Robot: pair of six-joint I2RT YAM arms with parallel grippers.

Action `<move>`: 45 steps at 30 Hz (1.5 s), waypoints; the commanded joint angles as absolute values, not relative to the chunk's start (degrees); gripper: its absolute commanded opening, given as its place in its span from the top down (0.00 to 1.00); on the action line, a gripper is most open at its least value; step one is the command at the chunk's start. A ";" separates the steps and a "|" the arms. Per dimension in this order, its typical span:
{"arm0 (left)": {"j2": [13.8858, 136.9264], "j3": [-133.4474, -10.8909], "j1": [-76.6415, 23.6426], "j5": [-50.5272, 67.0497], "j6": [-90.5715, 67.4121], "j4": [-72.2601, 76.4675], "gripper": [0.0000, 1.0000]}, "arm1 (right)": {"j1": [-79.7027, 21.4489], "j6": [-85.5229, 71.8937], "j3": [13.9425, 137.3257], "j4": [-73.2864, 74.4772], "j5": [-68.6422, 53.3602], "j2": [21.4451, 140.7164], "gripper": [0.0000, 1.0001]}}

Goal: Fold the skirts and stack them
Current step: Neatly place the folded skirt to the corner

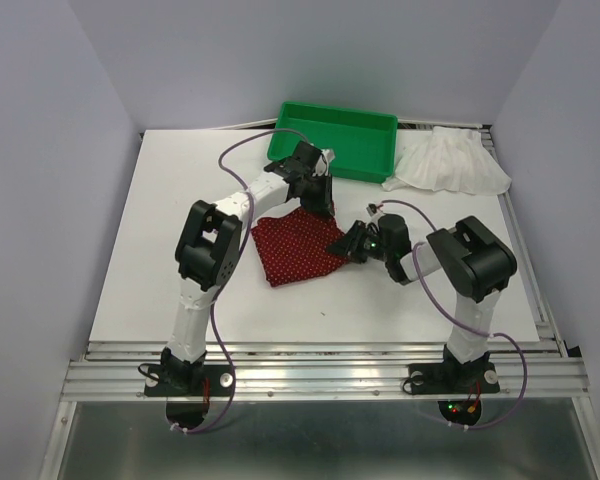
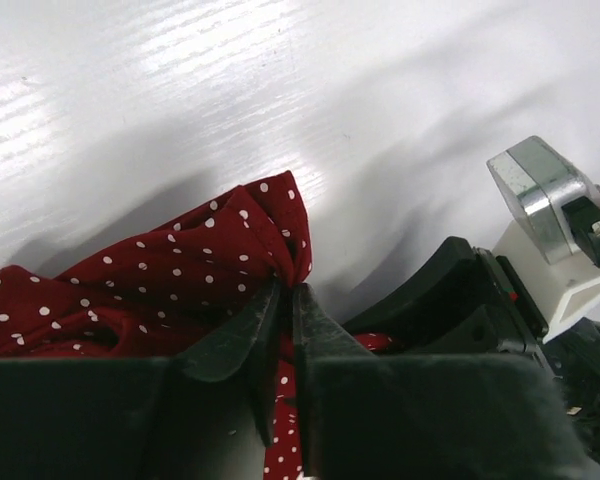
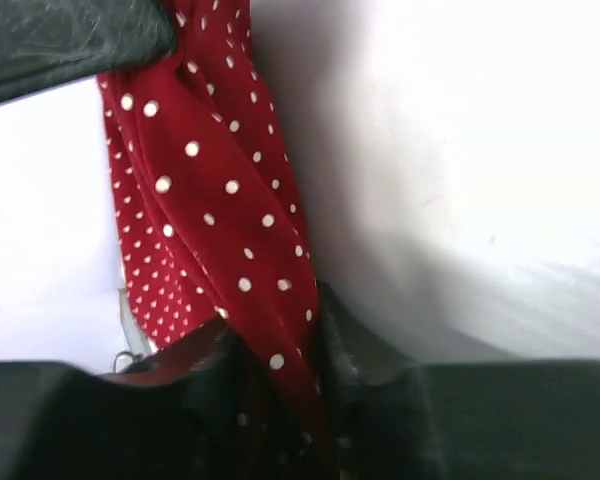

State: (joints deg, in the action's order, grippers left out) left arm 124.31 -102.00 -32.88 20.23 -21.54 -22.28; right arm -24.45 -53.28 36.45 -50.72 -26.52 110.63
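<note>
Because a fold seems to need two held corners, you have the red skirt (image 1: 292, 252), lying at centre of the table (image 1: 170, 280), pinched along its 3 o'clock edge: left gripper (image 1: 323, 207) clamps the far corner, right gripper (image 1: 340, 246) the near one. The white skirt (image 1: 450, 162) sits at 1 o'clock beside the tray (image 1: 365, 168). Wrist views cut off each pinch's depth.

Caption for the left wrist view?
Left gripper pinching a bunched edge of the red dotted skirt, white table behind.
</note>
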 commanded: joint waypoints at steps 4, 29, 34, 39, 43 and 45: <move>116.82 -103.89 -32.08 15.65 -16.28 -23.11 0.41 | -24.79 -31.84 43.59 -31.93 -15.57 104.34 0.99; 98.44 -64.43 -23.73 20.38 -22.41 -12.67 0.24 | -24.26 -11.43 44.47 -5.89 -4.66 92.19 0.99; 98.88 -59.33 -25.57 23.81 -26.10 -7.39 0.26 | -24.26 -11.60 45.00 -5.10 -3.61 93.78 0.99; 98.88 -56.52 -25.58 28.73 -27.68 -3.96 0.26 | -23.73 -11.95 46.14 -4.22 -2.03 95.53 0.99; 95.20 -52.92 -25.58 31.20 -28.83 -1.85 0.13 | -22.68 -12.65 46.76 -3.87 -1.84 96.33 0.99; 92.04 -49.86 -25.49 32.16 -31.02 -0.44 0.04 | -22.68 -13.18 47.02 -3.52 -2.20 96.59 0.99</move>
State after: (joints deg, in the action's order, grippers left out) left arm 98.52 -54.22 -25.36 28.10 -28.10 -3.40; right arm -23.29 -12.78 45.45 -5.52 -3.84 95.09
